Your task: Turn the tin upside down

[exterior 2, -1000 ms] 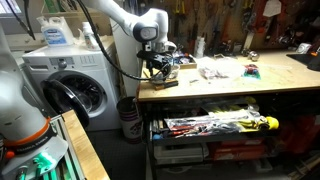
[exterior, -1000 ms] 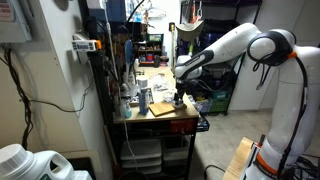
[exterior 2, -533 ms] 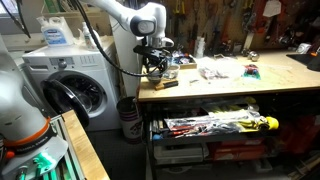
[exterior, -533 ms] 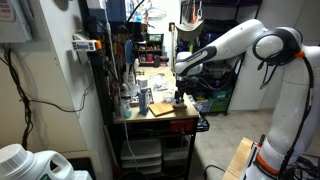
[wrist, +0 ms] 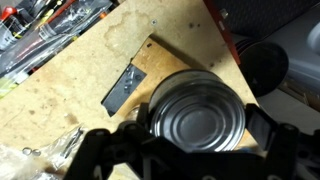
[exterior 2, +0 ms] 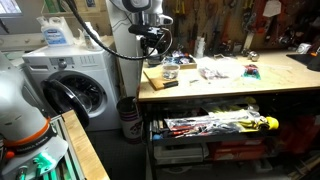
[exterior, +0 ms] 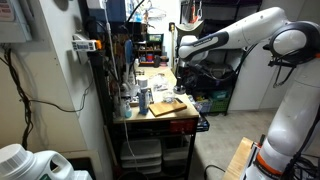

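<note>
— Workshop bench (exterior 2: 268, 82), wooden top, cluttered. What stands over it?

— One arm (exterior: 236, 34), reaching across from the side. It has risen in the last second. The gripper (exterior 2: 157, 48) then sat low over the board (wrist: 190, 55), and it now hangs clear above it in both exterior views.

— Jaws?

— Spread wide, gripping the tin. The wrist view shows the dark fingers (wrist: 110, 155) at either side of the frame.

— Location of the tin (wrist: 197, 118)?

— Held between the gripper's fingers, clear of the board, with a bright ringed face upward.

— Bearing on the task?

— Judgement only: the arm came away with the tin. The grip is made and this is the lift. I cannot tell which face belongs up.
</note>
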`<move>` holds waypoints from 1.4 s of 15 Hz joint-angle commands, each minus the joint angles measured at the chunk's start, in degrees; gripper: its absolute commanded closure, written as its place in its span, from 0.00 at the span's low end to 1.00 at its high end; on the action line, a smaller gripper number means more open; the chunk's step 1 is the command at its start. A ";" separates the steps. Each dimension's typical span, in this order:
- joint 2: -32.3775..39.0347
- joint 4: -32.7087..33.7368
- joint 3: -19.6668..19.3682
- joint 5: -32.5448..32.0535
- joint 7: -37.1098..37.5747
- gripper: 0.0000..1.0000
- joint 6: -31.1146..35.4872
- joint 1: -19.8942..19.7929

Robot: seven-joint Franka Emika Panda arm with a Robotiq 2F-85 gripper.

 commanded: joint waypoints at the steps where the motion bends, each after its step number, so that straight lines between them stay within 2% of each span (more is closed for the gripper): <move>1: 4.00 4.68 -1.80 0.43 -0.91 0.31 0.78 0.19; 6: 11.18 11.79 -2.05 2.59 -3.54 0.31 0.96 -0.84; 12: 19.68 20.17 -0.16 3.20 -6.02 0.31 0.92 -1.60; 21: 24.80 26.28 1.90 2.52 -5.40 0.31 -1.56 -1.93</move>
